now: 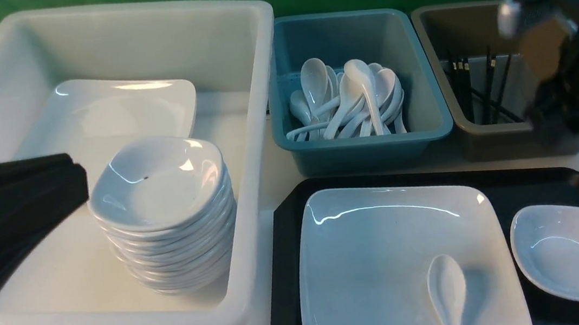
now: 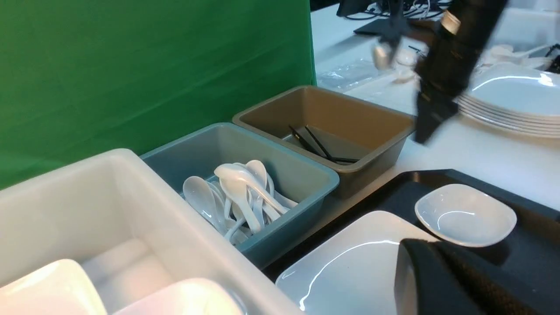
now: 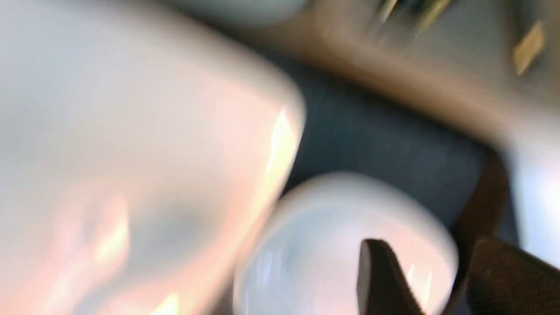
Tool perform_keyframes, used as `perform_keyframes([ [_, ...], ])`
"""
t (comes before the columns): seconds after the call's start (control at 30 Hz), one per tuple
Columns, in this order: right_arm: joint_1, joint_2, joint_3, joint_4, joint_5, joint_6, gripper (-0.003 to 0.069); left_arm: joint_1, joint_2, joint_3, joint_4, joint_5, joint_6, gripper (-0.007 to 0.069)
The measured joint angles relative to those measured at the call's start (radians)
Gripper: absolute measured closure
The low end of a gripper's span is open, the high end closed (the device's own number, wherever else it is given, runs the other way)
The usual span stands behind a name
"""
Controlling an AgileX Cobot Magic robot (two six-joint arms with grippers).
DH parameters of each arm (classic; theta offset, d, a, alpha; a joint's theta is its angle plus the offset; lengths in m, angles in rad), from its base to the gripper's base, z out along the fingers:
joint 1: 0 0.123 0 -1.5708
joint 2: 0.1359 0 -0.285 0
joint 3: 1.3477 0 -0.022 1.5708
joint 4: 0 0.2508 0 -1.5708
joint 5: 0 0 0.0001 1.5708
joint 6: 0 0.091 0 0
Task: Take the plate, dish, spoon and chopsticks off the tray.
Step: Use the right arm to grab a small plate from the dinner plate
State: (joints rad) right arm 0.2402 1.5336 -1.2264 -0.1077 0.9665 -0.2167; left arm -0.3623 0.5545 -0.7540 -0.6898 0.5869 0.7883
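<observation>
On the black tray [image 1: 522,186] lies the big white square plate [image 1: 381,250], and the white spoon [image 1: 446,287] rests on its near part. The small white dish [image 1: 573,253] sits on the tray to the plate's right. Black chopsticks [image 1: 488,86] lie in the brown bin [image 1: 483,143]. My right gripper [image 1: 556,110] is blurred above that bin's right end. In the right wrist view its fingers [image 3: 380,284] stand apart, open and empty, with the dish [image 3: 323,245] below. My left gripper [image 2: 407,247] is shut and empty, hanging over the white tub [image 1: 141,9].
The white tub holds a stack of small dishes [image 1: 164,215] and a large plate [image 1: 115,111]. A teal bin [image 1: 365,153] with several white spoons stands between the tub and the brown bin. A stack of plates [image 2: 516,103] sits on the table far to the right.
</observation>
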Motion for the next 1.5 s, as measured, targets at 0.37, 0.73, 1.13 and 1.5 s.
perform_keyframes([
  [0.37,0.090,-0.114,0.501,-0.148,-0.340,0.044,0.0116,0.000,0.000,0.000,0.004,0.002,0.000,0.0603],
  [0.73,0.091,0.038,0.503,-0.165,-0.464,0.012,0.0116,0.000,0.000,0.000,0.004,0.017,0.000,0.0603],
  [1.13,0.096,0.057,0.503,-0.193,-0.478,-0.009,0.0360,0.000,0.000,0.000,0.004,0.022,-0.002,0.0603],
  [1.5,0.107,-0.174,0.419,-0.107,-0.326,0.015,0.0598,0.000,0.000,0.000,0.029,0.042,-0.016,0.0603],
])
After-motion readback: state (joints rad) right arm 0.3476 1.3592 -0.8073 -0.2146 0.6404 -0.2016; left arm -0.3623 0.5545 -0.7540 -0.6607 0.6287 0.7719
